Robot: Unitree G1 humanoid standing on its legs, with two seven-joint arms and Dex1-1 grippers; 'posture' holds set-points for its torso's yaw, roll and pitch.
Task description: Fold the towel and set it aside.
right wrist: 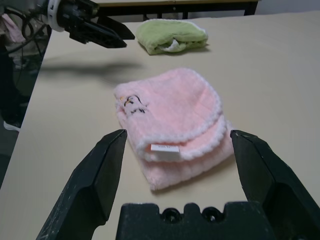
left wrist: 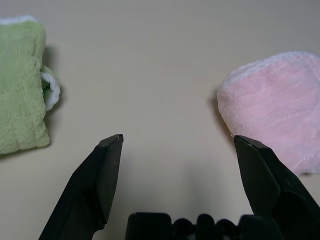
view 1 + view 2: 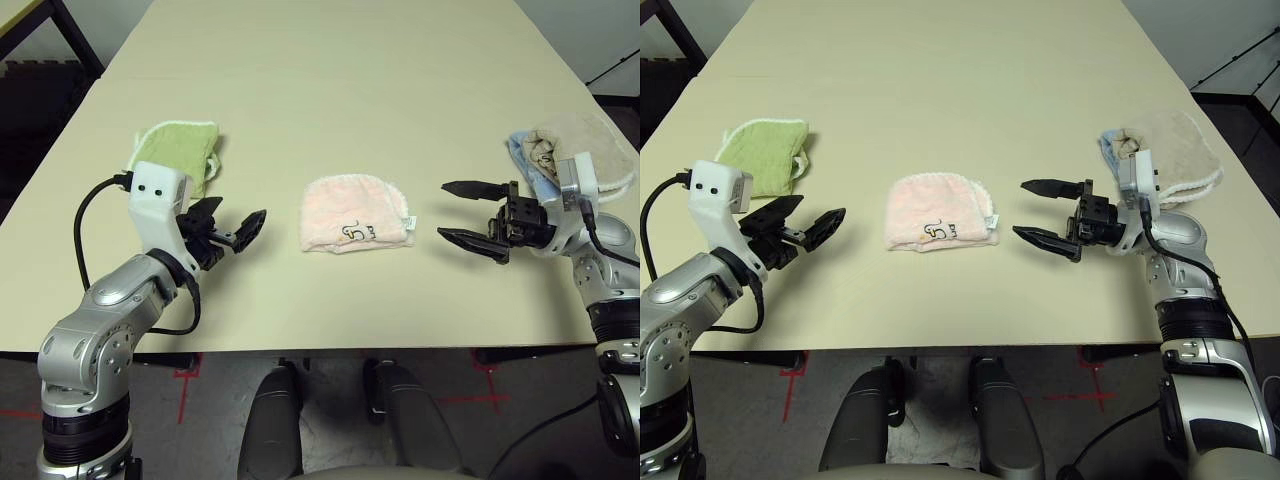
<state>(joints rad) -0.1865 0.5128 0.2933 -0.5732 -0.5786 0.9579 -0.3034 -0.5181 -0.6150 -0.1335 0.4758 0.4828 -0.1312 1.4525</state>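
The pale pink towel (image 3: pixel 357 214) lies folded into a small bundle at the middle of the table's near part, its dark embroidered mark facing the front edge and its white tag sticking out at the right side. My left gripper (image 3: pixel 232 229) stands open to its left, fingers apart, a short gap from the cloth. To the right of the towel my right gripper (image 3: pixel 462 211) is open too, pointing at the tagged end with nothing between its fingers (image 1: pixel 95 175). In the left wrist view the towel (image 2: pixel 278 107) sits off one fingertip.
A folded green cloth (image 3: pixel 181 153) lies on the table behind my left gripper. A beige-and-blue cloth bundle (image 3: pixel 575 148) rests at the right edge behind my right wrist. The table's front edge (image 3: pixel 330 346) runs close below both grippers.
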